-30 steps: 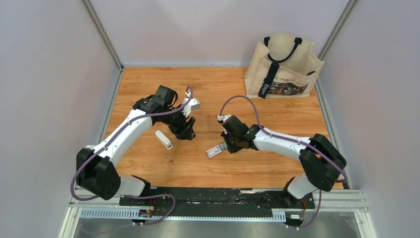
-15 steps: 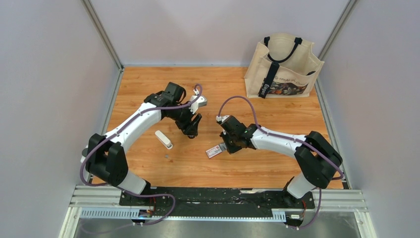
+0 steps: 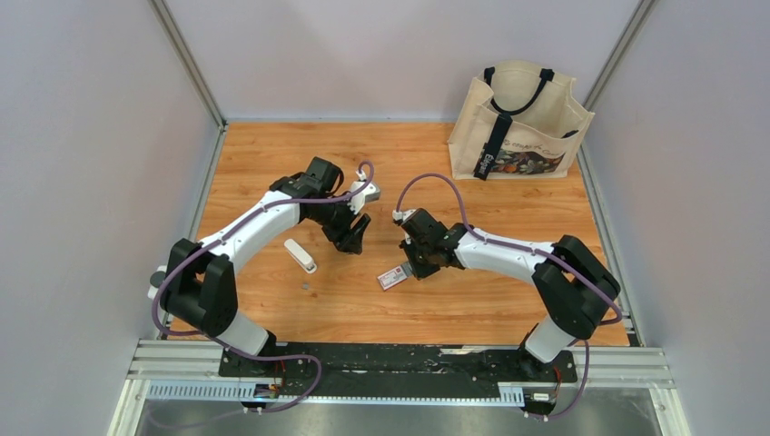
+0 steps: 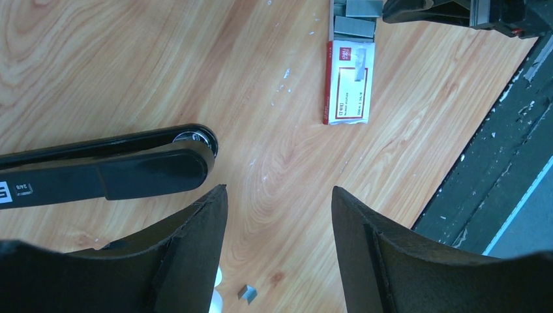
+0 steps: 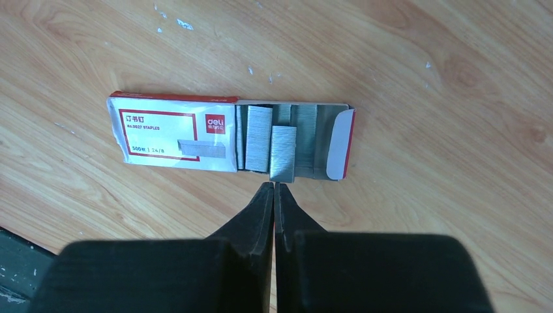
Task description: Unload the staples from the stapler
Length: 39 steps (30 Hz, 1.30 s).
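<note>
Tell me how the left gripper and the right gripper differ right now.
The left gripper is open, jaws wide apart; the right gripper is shut, tips pressed together. The left gripper hangs over bare table; the right gripper points at the staples in the open box. Both are black, and neither visibly holds anything.

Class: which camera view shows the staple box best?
Right wrist: the staple box sits large and central, label legible, open end showing staple strips. Left wrist shows it smaller, open end cut off; top view, only a tiny patch.
</note>
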Each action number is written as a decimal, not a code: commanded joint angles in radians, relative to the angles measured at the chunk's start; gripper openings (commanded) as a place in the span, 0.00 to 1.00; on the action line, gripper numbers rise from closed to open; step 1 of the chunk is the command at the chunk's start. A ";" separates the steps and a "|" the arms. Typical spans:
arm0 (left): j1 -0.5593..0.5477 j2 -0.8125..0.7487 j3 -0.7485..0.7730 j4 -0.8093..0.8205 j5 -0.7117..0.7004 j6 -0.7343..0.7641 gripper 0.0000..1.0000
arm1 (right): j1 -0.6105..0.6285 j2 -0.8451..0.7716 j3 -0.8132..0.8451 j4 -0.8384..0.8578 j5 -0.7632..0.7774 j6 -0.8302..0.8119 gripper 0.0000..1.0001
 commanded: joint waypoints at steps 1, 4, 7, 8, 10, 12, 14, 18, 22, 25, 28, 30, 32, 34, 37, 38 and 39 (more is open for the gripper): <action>-0.004 0.011 -0.011 0.033 0.004 0.004 0.68 | -0.003 0.005 0.047 0.007 -0.004 -0.022 0.03; -0.004 0.021 -0.016 0.036 0.006 0.006 0.68 | -0.005 -0.002 0.050 0.015 0.004 -0.024 0.03; -0.005 0.030 -0.017 0.035 0.010 0.006 0.68 | -0.006 0.005 0.053 0.013 0.001 -0.025 0.03; -0.005 0.031 -0.019 0.035 0.012 0.004 0.68 | -0.008 0.007 0.052 0.015 0.001 -0.024 0.03; -0.008 0.030 -0.021 0.038 0.012 0.004 0.68 | -0.008 0.007 0.053 0.015 0.001 -0.024 0.03; -0.010 0.028 -0.024 0.038 0.012 0.004 0.68 | -0.014 0.011 0.055 0.015 -0.005 -0.024 0.03; -0.010 0.024 -0.027 0.036 0.013 0.006 0.68 | -0.017 0.019 0.058 0.015 -0.016 -0.024 0.03; -0.011 0.007 -0.034 0.036 0.019 0.004 0.68 | -0.028 0.019 0.055 0.021 -0.027 -0.028 0.02; -0.011 -0.007 -0.051 0.039 0.021 0.003 0.68 | -0.029 0.016 0.059 0.025 -0.022 -0.028 0.02; -0.011 -0.013 -0.057 0.038 0.018 0.006 0.68 | -0.031 0.013 0.062 0.025 -0.021 -0.030 0.02; -0.011 -0.019 -0.057 0.035 0.019 0.007 0.68 | -0.031 0.007 0.061 0.025 -0.021 -0.028 0.02; -0.011 -0.022 -0.057 0.035 0.019 0.007 0.68 | -0.031 0.004 0.062 0.028 -0.021 -0.030 0.03; -0.011 -0.022 -0.054 0.033 0.021 0.006 0.68 | -0.031 0.008 0.073 0.027 -0.021 -0.028 0.03; -0.011 -0.025 -0.054 0.031 0.022 0.003 0.68 | -0.029 0.013 0.079 0.031 -0.024 -0.027 0.03; -0.011 -0.030 -0.054 0.028 0.023 0.006 0.68 | -0.031 0.019 0.085 0.030 -0.028 -0.027 0.03; -0.011 -0.032 -0.054 0.030 0.024 0.007 0.68 | -0.031 0.018 0.087 0.033 -0.028 -0.027 0.03; -0.011 -0.032 -0.056 0.030 0.023 0.009 0.68 | -0.031 0.016 0.085 0.033 -0.030 -0.027 0.03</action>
